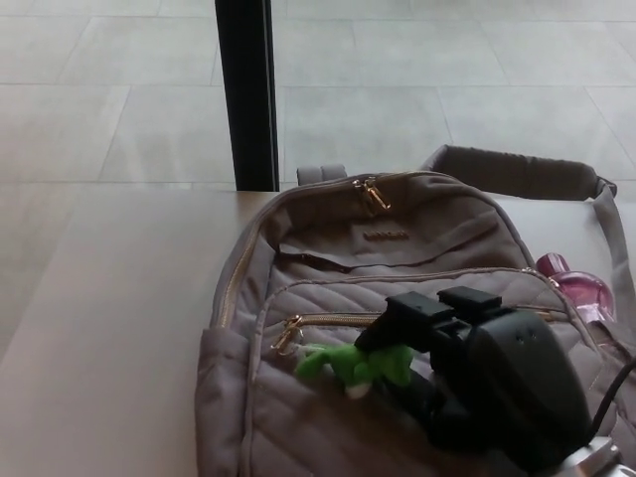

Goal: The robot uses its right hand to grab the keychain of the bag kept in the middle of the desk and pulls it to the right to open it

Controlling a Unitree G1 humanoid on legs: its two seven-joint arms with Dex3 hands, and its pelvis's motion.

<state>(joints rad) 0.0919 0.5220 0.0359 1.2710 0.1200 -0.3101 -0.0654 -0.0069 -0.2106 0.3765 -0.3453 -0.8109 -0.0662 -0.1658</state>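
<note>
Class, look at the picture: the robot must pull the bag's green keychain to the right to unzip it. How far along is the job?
Done: the right hand has reached the green keychain on the grey bag and seems closed on it. In hand: the pull has barely started; the gold zip pull sits near the left end of the front pocket zip. Left: dragging it right until the pocket opens. The left hand is out of view.

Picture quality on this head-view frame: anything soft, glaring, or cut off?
Head view: even daylight, no hard glare; the whole frame is slightly soft, so the green keychain lacks detail; the right hand is dark and cropped at the bottom edge; the grey bag casts little shadow.
</note>
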